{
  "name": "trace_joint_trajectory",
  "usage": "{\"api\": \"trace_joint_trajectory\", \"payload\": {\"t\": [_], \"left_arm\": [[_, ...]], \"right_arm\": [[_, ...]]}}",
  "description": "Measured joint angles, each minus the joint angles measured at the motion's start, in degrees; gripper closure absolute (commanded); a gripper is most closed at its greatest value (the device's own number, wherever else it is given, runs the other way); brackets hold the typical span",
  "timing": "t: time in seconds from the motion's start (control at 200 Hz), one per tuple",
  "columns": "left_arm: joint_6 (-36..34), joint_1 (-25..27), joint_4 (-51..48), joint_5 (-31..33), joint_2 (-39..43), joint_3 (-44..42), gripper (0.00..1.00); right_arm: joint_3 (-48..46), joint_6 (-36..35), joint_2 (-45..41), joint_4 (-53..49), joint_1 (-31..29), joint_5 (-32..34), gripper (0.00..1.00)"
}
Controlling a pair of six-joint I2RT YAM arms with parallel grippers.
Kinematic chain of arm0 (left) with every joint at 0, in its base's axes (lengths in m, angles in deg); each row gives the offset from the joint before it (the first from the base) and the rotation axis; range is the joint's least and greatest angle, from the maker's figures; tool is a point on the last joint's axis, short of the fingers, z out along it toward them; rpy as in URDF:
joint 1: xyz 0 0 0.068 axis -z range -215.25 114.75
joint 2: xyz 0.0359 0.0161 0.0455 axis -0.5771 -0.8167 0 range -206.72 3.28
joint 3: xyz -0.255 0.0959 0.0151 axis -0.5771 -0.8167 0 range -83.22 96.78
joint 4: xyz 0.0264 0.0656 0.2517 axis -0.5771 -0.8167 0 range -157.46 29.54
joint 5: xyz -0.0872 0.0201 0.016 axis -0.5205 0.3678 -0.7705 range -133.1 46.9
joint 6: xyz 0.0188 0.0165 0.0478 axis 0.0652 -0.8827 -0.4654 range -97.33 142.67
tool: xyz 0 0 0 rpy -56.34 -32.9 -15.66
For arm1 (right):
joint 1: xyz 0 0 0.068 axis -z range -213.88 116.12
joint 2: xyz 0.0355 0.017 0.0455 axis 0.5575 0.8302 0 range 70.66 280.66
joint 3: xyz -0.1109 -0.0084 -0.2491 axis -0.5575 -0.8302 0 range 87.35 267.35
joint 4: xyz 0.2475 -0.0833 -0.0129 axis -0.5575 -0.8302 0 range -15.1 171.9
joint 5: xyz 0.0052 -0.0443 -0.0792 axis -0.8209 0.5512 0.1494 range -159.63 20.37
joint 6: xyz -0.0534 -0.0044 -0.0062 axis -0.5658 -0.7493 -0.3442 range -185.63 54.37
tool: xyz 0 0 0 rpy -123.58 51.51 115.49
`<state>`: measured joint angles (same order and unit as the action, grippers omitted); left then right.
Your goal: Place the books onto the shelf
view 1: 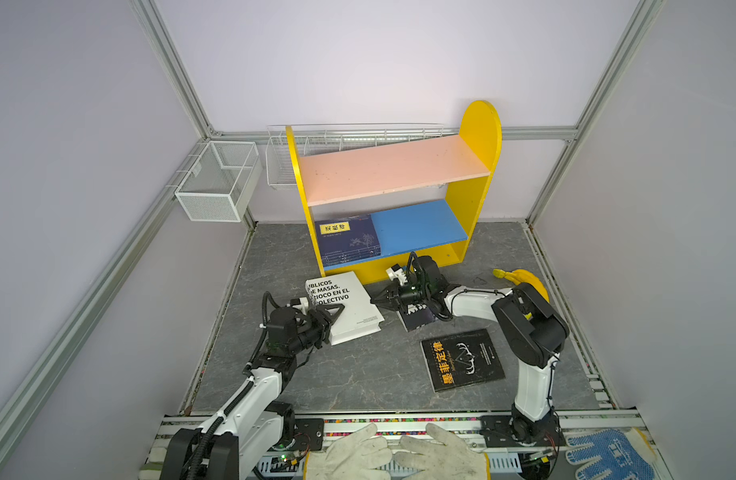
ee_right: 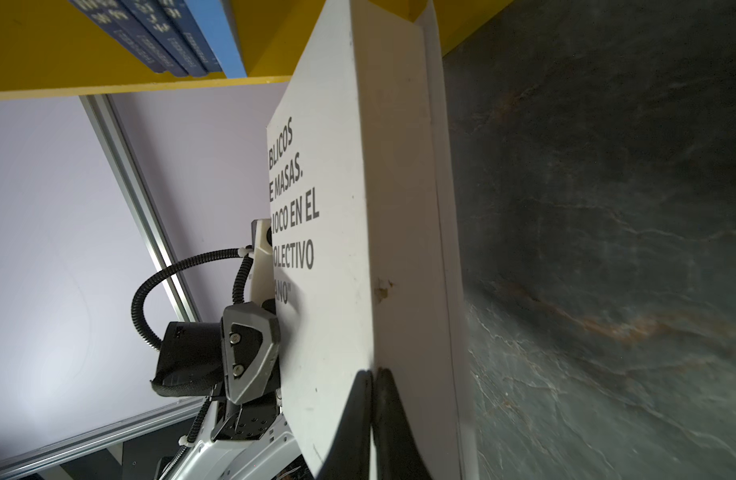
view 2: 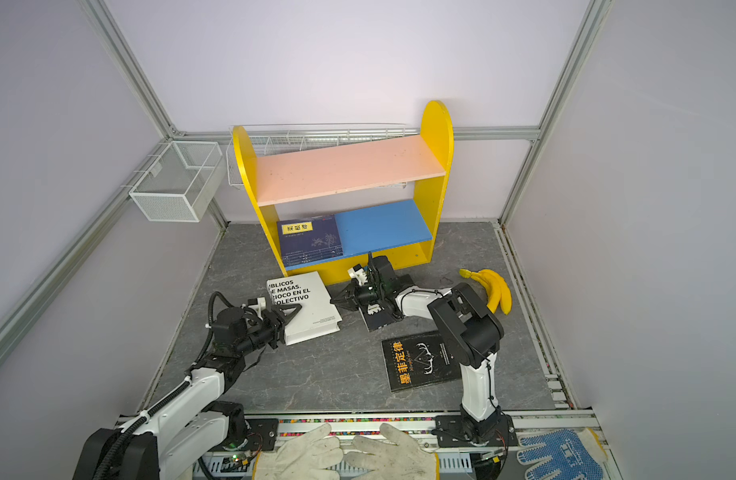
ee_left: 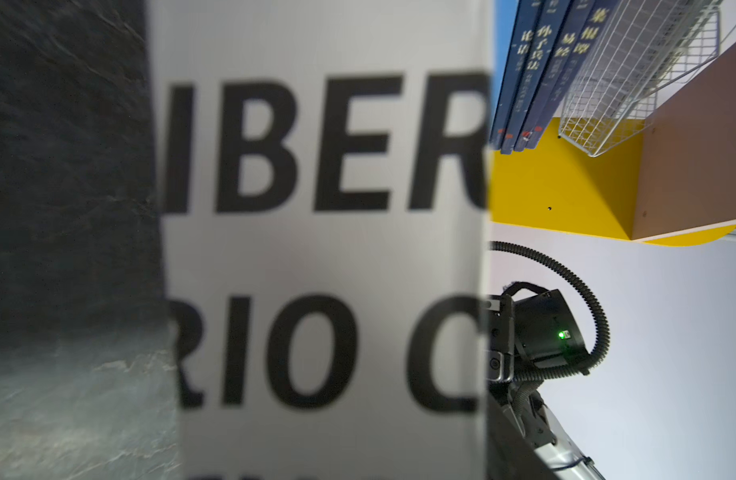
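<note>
Readable stuff first: your white book says "BLICOS / E MASAS. / HOCO EN EL / OLECTIVO" in bold black, with the line starts cut off at its edge. The left wrist view gets a blurry "IBER" and "RIO C" close up. It's a thick paperback, raised off the worktop left of middle, just in front of the shelf.

Counts:
- Four navy books are stacked flat at the left end of the blue board. The top one has a yellow label, and there are four spines in the left wrist view, one reading 孙子兵法.
- One black book titled 墨菲定律 in yellow lies toward the worktop's front right.
- One more dark book is mostly hidden under your right arm.

The pink board is bare.

Your left hand straddles the white book's left edge with a finger on the cover, but I can't tell if it's actually pinching. Your right hand is closed on nothing, with its tips at that book's right edge.

Bananas sit by the right edge.
</note>
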<state>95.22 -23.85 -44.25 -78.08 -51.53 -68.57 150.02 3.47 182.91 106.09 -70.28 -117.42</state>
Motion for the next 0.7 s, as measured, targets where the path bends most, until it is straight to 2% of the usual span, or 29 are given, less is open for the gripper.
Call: {"api": "trace_joint_trajectory", "payload": {"t": [0.265, 0.62, 0.7], "left_arm": [[-3.96, 0.72, -5.09, 0.52, 0.04, 1.44, 0.63], [-10.27, 1.01, -14.27, 2.27, 3.69, 3.93, 0.66], [-11.82, 1.05, -17.11, 2.82, 4.98, 4.48, 0.66]], "right_arm": [[0.00, 0.61, 2.16, 2.64, -0.24, -0.31, 0.89], [0.00, -0.57, 2.36, 2.19, -1.31, -0.26, 0.82], [0.00, -1.46, 2.36, 1.36, -1.70, -0.28, 0.78]]}}
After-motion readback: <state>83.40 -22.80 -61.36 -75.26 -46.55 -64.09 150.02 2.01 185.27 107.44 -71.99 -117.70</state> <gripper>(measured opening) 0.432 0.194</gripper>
